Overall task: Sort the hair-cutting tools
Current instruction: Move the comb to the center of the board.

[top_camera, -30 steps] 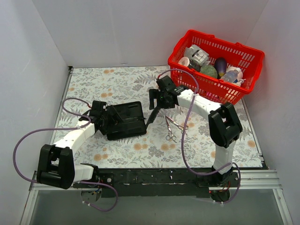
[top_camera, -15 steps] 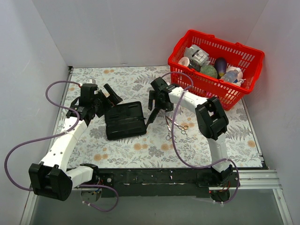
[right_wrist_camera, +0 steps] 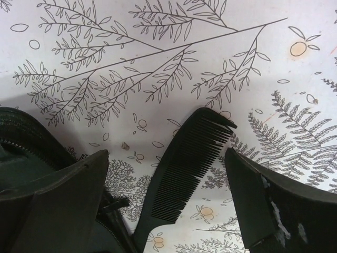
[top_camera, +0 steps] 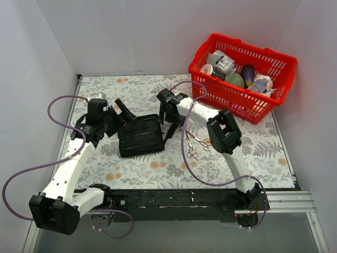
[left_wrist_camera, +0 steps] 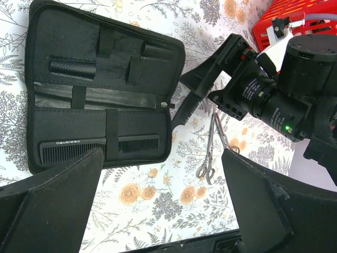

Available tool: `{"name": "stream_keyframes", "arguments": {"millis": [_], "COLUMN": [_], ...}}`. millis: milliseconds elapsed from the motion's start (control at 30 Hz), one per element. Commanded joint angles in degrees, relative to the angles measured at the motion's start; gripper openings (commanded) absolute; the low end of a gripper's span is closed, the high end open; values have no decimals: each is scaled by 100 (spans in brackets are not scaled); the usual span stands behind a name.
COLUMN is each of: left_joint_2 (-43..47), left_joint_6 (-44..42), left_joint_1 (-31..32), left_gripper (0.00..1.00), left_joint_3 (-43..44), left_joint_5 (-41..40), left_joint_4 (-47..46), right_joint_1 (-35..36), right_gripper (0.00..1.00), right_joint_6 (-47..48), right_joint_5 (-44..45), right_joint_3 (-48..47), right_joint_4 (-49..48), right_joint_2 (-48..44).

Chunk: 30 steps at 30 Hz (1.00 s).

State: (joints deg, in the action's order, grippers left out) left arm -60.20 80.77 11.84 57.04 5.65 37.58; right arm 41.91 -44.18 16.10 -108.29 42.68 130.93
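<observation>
Two combs we log: cased comb [left_wrist_camera: 100, 147] in case [left_wrist_camera: 131, 100]; loose comb [right_wrist_camera: 200, 137] beneath right gripper [right_wrist_camera: 166, 158], fingers spread. Left gripper [left_wrist_camera: 163, 205] spread too; scissors [left_wrist_camera: 210, 150] mid-worktop, right of case.

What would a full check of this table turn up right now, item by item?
Surface: floral-print table; no spills seen.
Job's things: silver scissors lie loose right of the case, count unclear; a black comb lies loose beside the case; a second comb is strapped inside it.
Clutter: black case lying open; red basket at the far right with bottles and egg-shaped items.
Tools: left tool open, holding nothing, by the case; right tool open over the loose comb, not gripping it.
Cables: purple cables loop from both arms; one passes close to the scissors.
Surroundings: white walls on three sides; nothing else seen.
</observation>
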Motion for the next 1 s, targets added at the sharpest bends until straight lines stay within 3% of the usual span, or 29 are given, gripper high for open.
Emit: {"name": "stream_keyframes", "arguments": {"millis": [0,300,567,700,967], "left_joint_2": [184,246,334,422,475], "left_joint_6": [-123,-141,-193,-193,-158], "left_joint_1": [-15,-15,-15,-15,-15], "left_gripper": [98,98,98,98,98], "left_joint_3": [-61,-228,-193,-193,-263], "left_joint_5": [85,243,147,112,129], "left_joint_4": [126,74,197,249,276], "right_joint_1": [89,159,361,379,476], "right_gripper": [98,92,84,70,46], "right_joint_6": [-450,-767,-767,-741,-723], "right_joint_5": [227,605,869,825,667], "right_joint_3": [-193,625,204,194,1072], "right_joint_4": [522,593,865,909,461], "right_joint_2": [275,-33,371,459,161]}}
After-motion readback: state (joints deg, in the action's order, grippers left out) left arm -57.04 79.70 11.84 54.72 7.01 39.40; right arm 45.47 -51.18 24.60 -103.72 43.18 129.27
